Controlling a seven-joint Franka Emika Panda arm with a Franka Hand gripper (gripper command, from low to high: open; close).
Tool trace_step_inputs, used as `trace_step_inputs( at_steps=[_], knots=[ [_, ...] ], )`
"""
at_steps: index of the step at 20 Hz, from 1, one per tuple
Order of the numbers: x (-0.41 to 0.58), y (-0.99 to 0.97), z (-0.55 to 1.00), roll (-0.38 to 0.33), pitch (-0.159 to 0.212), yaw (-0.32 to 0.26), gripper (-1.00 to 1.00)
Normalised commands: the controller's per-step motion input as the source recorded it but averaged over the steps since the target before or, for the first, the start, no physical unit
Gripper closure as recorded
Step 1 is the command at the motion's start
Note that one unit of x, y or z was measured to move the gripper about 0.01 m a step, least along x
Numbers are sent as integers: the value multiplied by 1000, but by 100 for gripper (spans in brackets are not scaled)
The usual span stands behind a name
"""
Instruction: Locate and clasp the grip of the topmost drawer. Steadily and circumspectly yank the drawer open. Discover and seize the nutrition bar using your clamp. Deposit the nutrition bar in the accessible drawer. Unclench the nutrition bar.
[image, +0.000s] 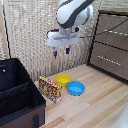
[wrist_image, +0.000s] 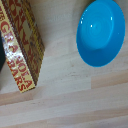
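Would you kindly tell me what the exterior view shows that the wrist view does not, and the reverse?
Only the exterior view shows the arm with its clamp hanging empty, the dresser's drawers, the yellow bowl and a black case. Only the wrist view shows the box's lettering, including "BARS". Both show the nutrition bar, the blue bowl and the wooden floor.

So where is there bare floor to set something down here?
Bare wood lies between the blue bowl and the dresser, and in front of the bowls. It is crowded where the granola box, yellow bowl and black case cluster.
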Motion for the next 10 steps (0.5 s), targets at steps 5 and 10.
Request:
trace_step_inputs(
  at_steps=[5, 10],
  knots=[
    [1, 47, 141, -255, -20, 181, -100],
    [0, 0, 175, -272, -21, 190, -100]
  ],
)
